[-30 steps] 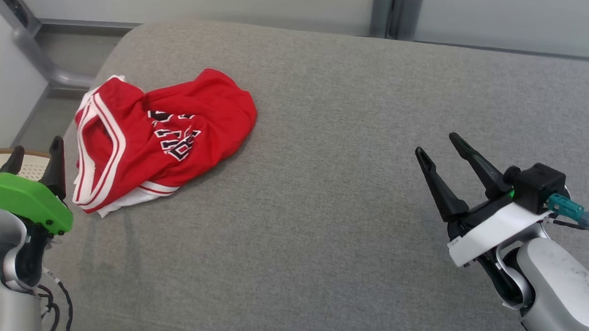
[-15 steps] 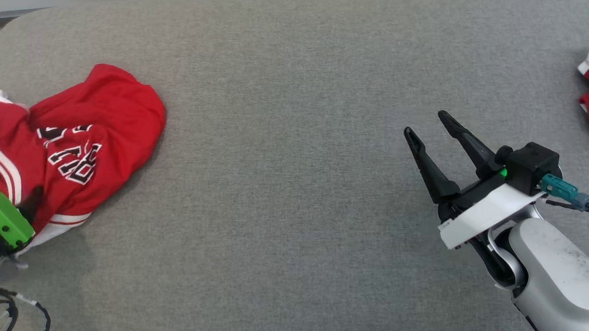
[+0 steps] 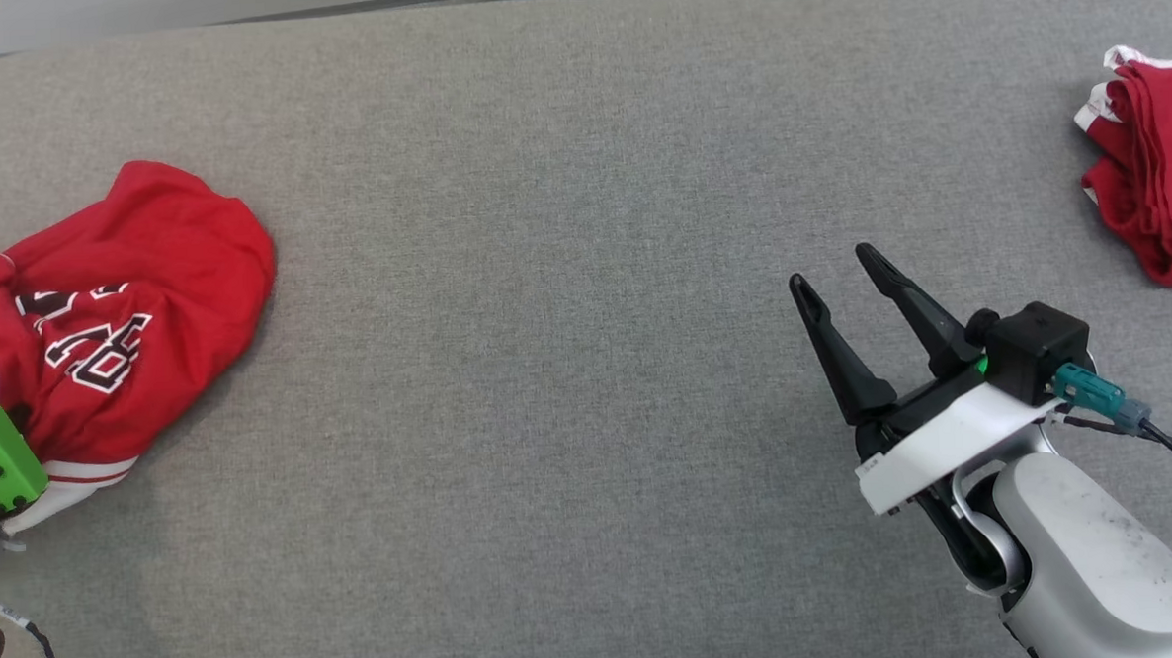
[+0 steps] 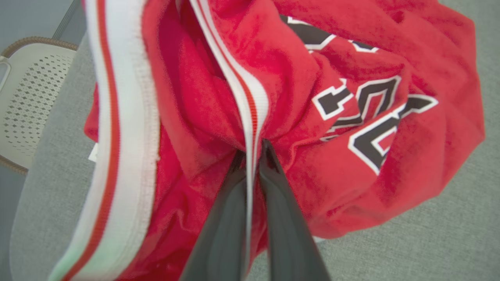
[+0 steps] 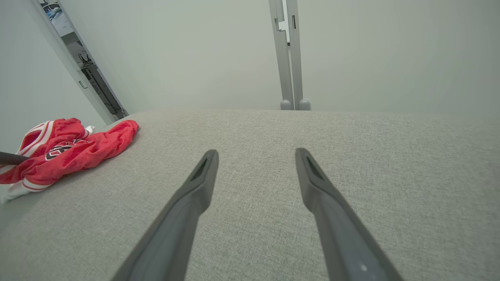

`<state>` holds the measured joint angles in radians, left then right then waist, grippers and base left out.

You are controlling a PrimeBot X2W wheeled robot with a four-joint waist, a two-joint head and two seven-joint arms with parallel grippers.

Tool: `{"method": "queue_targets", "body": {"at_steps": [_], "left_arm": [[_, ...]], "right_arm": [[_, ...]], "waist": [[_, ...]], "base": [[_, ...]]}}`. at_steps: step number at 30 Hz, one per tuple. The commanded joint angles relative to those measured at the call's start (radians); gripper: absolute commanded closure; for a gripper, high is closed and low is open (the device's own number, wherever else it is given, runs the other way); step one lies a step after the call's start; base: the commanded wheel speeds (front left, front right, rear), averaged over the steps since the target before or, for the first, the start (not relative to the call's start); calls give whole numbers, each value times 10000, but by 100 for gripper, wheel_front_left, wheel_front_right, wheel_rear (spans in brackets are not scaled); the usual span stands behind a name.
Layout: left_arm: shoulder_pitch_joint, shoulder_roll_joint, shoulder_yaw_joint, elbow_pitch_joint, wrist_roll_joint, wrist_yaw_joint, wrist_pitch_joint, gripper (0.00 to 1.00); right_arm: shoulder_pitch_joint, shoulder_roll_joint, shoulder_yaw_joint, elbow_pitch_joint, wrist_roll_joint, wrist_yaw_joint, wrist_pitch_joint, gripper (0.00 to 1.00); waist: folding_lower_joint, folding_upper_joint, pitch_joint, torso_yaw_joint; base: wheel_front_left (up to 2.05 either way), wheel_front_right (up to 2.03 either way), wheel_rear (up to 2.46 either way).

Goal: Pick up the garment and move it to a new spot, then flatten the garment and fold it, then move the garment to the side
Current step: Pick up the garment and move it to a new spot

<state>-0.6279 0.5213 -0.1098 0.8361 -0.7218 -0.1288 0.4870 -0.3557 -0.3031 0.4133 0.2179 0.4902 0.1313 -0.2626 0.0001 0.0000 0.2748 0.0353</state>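
Left gripper (image 4: 252, 150) clamped on the garment (image 4: 351, 58)!
Jaws nipped tight on its striped white trim, far left; right gripper (image 3: 831, 267) spread wide, empty, above the grey cushion (image 3: 550, 420).

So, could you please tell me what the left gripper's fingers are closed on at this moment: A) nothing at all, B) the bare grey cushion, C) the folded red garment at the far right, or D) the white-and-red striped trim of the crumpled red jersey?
D: in the left wrist view the left gripper has its two fingers pinched together on the striped trim of the crumpled red jersey.
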Motion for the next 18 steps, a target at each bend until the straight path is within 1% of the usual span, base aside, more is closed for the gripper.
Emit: {"method": "queue_targets", "body": {"at_steps": [1, 5, 9, 12, 16, 18], "left_arm": [[-150, 168, -228, -235, 230, -28, -158, 100], [-326, 516, -1090, -1200, 488, -29, -348, 100], [-593, 761, -1846, -2481, 550, -29, -259, 100], [-883, 962, -2417, -3582, 654, -29, -102, 100], [-1201, 978, -3022, -4819, 746, -29, 81, 100], [-1352, 884, -3267, -5353, 730, -29, 124, 100]], "right_arm": [[149, 34, -1, 51, 40, -11, -26, 0], [392, 242, -48, 129, 108, -11, -28, 0], [691, 460, -162, 213, 155, -11, -27, 0], [889, 597, -280, 244, 198, -11, -27, 0], [1136, 731, -474, 278, 180, -11, -27, 0], [1231, 780, -581, 264, 158, -11, -27, 0]], "waist": [[-1, 0, -519, 147], [-1, 0, -1165, 211], [-1, 0, -1784, 171], [-1, 0, -2148, 5], [-1, 0, -2495, -392], [-1, 0, -2633, -653]], "base": [[0, 0, 0], [0, 0, 0], [0, 0, 0], [0, 0, 0], [0, 0, 0], [0, 0, 0]]}}
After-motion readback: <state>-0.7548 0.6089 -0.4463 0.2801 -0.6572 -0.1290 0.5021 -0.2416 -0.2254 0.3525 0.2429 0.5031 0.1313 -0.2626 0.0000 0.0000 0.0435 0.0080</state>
